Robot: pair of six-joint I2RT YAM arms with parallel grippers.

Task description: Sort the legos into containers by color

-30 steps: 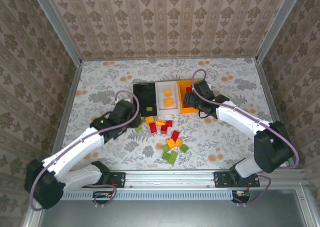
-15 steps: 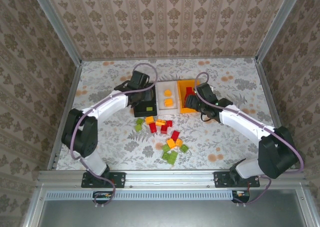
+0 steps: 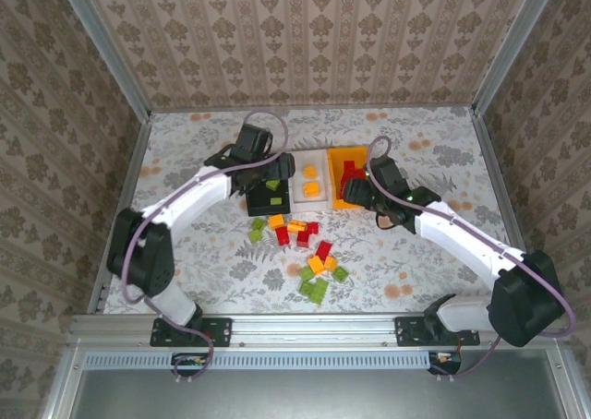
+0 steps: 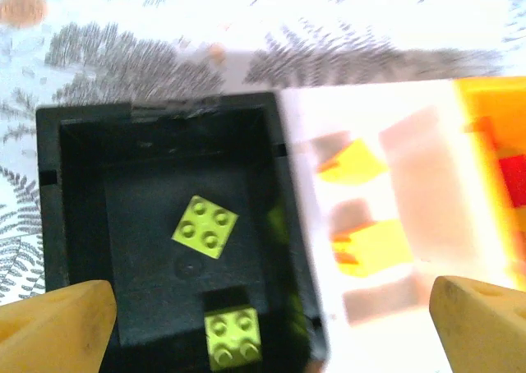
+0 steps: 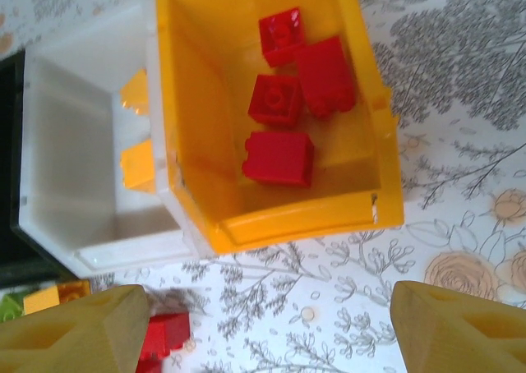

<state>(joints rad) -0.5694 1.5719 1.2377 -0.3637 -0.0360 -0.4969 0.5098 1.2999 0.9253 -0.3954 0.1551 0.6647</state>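
My black bin now holds a second green brick (left hand, right hand both agape); floral bench, wallpapered walls.

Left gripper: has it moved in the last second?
Yes. The left gripper swung from the table left of the loose bricks to over the black bin, jaws open.

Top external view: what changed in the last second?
The left tool swung from the near left to above the black bin, which now holds two green bricks, not one. The right tool stayed at the orange bin. The loose pile stayed put.
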